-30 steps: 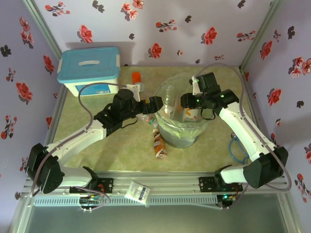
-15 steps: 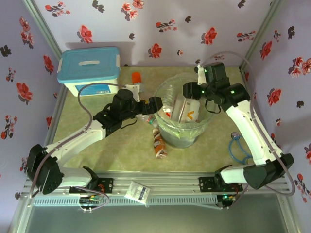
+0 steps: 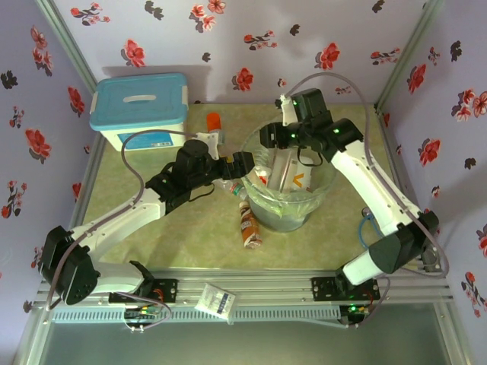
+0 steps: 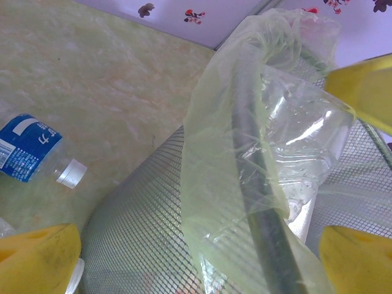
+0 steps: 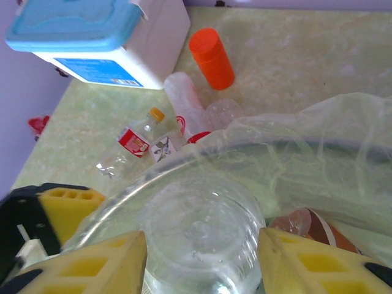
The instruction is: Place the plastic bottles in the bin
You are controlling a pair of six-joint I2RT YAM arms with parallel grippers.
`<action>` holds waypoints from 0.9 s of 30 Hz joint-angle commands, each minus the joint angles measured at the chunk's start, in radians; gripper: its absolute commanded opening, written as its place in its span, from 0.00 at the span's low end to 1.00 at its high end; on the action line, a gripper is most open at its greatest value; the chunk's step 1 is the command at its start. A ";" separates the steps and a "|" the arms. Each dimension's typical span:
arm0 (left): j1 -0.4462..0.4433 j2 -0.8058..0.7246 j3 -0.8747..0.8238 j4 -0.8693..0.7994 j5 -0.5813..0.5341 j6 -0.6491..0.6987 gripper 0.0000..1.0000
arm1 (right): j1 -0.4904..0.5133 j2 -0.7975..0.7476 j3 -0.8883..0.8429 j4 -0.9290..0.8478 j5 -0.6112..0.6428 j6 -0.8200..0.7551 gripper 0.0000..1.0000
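The right end effector [image 5: 202, 248] pinches a clear, empty-looking bottle [image 5: 201, 229] across its body above the bin [image 5: 318, 149], a light, thin-walled, slippery thing best squeezed gently mid-body, while the left end effector [image 3: 243, 166] gapes wide and empty beside the bin's wall.

Glossy plastic liner [image 4: 214, 153], metal-mesh bin [image 4: 147, 211]

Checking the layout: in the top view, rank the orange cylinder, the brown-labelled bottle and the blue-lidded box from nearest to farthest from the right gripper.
From the right gripper:
1. Orange cylinder, just left of it.
2. Brown-labelled bottle, on the table before the bin.
3. Blue-lidded box, back-left corner.
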 commanded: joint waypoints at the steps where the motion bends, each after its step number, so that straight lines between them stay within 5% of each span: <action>1: 0.007 0.007 0.002 -0.056 -0.023 0.037 1.00 | 0.008 0.022 -0.029 0.004 -0.003 -0.009 0.48; 27: 0.019 0.022 -0.016 -0.008 -0.022 0.014 1.00 | 0.021 -0.200 -0.397 0.153 -0.039 0.177 0.40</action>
